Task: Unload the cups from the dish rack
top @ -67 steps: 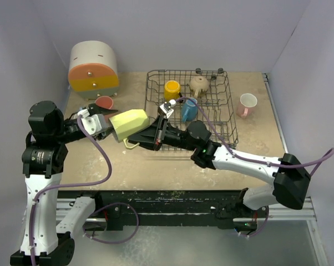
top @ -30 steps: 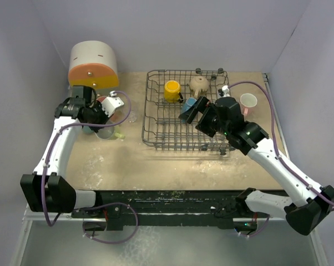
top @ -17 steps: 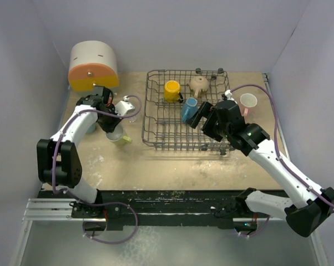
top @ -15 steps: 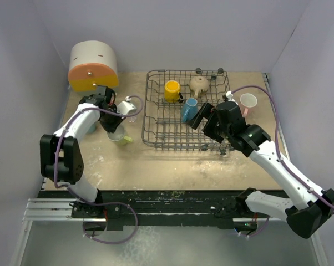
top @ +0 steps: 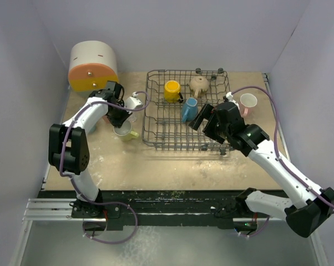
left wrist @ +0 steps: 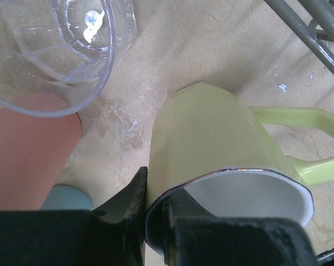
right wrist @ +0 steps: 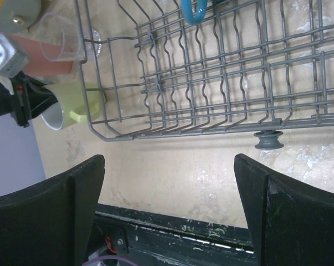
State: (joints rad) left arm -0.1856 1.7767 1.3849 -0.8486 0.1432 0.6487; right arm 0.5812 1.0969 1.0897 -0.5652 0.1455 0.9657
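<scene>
The left pincer [left wrist: 155, 195] is closed on the rim of the yellow-green mug [left wrist: 206, 144], one finger outside the wall and one inside the white hollow; the mug is low at the desk [top: 172, 166], just left of the dish rack [top: 146, 111], with its handle pointing toward the rack wires; whether its base already rests on the desk cannot be told; near it are the salmon tumbler [left wrist: 28, 149] and the clear glass [left wrist: 72, 50], and the glass overlaps the tumbler in the wrist view

About two seconds ago this mug was high between both pincers in front of the rack; now it is down at the left side, and in the last half second it shifted only a little toward the rack while the left elbow folded closer to the drawer box [top: 92, 66]

The right pincer [right wrist: 168, 160] is wide open and grips nothing; it hangs over the right front part of the rack, near the blue mug [top: 187, 110] but apart from it; it has hardly moved in the last half second

Inside the rack, as in the earlier pictures, are the yellow mug [top: 172, 90], the tan mug [top: 198, 83] and the blue mug; the pink mug [top: 247, 103] stands on the desk just right of the rack
</scene>
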